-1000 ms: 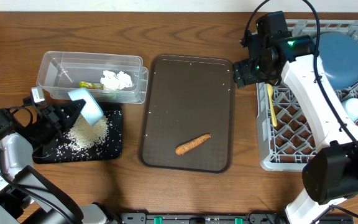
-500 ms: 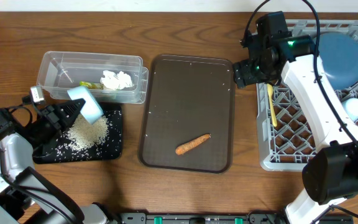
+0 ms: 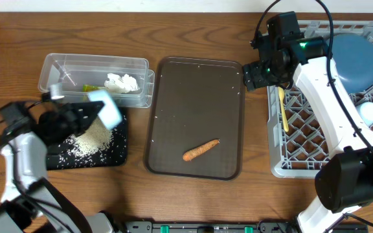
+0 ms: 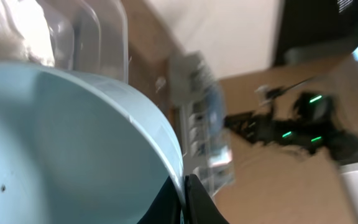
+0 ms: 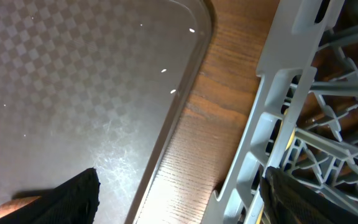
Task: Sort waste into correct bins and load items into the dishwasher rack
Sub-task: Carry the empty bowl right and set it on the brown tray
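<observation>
Wooden table (image 3: 193,32), clear tub (image 3: 96,60), black tray (image 3: 117,158), brown tray (image 3: 196,103), grey rack (image 3: 296,152) on it

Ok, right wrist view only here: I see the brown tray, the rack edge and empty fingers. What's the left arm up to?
Observer: The left gripper is shut on the bowl, which is tipped on its side above the black tray.
Operator: Anything in that tray?
Observer: A heap of rice.
Operator: And the orange bit at my frame's edge?
Observer: That's the carrot, lying flat in the near half of the brown tray.
</observation>
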{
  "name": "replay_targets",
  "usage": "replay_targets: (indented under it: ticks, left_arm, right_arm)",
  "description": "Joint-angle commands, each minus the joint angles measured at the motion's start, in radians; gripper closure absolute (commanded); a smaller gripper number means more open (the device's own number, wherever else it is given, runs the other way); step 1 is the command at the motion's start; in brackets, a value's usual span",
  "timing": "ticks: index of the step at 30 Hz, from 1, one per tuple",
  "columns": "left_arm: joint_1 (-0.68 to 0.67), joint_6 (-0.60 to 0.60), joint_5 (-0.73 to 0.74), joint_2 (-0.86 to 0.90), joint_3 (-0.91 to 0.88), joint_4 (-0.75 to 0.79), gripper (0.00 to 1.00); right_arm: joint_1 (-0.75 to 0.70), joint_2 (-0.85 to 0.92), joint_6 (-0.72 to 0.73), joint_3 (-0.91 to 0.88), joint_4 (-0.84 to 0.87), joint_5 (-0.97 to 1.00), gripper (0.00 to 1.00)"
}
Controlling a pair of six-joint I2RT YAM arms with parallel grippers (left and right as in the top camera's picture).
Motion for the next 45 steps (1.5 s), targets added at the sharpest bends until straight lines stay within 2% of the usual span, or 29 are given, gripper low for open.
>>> replay_targets:
  ticks: [1, 9, 17, 20, 25, 31, 34, 36, 38, 39, 45]
  left_arm:
    - [-0.13, -0.094, -0.219, -0.082, 0.049, 0.013, 0.94]
    - [-0.52, -0.246, -0.61, -0.126, 0.117, 0.195, 0.94]
    - [-0.858, -0.245, -0.94, -0.015, 0.117, 0.389, 0.94]
    - [-0.94, -0.245, -1.008, 0.077, 0.117, 0.489, 0.94]
    - [-1.027, -0.245, -1.006, 0.221, 0.117, 0.644, 0.94]
    - [-1.08, -0.245, -1.006, 0.291, 0.117, 0.704, 0.93]
    - [-1.089, -0.245, -1.006, 0.291, 0.117, 0.704, 0.84]
    - [-1.089, -0.245, -1.006, 0.291, 0.117, 0.7, 0.83]
    - [-1.088, -0.245, -1.006, 0.291, 0.117, 0.687, 0.72]
    - [-1.088, -0.245, -1.006, 0.291, 0.117, 0.675, 0.7]
    - [-1.038, -0.245, -1.003, 0.237, 0.117, 0.487, 0.64]
  right_arm:
    - [-0.013, 0.008, 0.024, 0.003, 0.008, 0.01, 0.18]
    - [-0.077, 0.008, 0.089, 0.003, 0.011, 0.01, 0.19]
    - [-0.132, 0.008, 0.111, 0.003, -0.003, 0.009, 0.18]
    - [-0.131, 0.008, 0.111, 0.003, -0.005, 0.009, 0.18]
    - [-0.131, 0.008, 0.111, 0.003, -0.01, 0.009, 0.18]
    - [-0.131, 0.008, 0.111, 0.003, -0.019, 0.009, 0.18]
    - [-0.131, 0.008, 0.111, 0.003, -0.018, 0.009, 0.16]
    - [-0.131, 0.008, 0.111, 0.003, -0.014, 0.008, 0.13]
    - [-0.131, 0.008, 0.111, 0.003, -0.008, 0.008, 0.11]
    - [-0.131, 0.008, 0.111, 0.003, -0.003, 0.008, 0.1]
    - [-0.122, 0.008, 0.111, 0.003, 0.016, -0.052, 0.09]
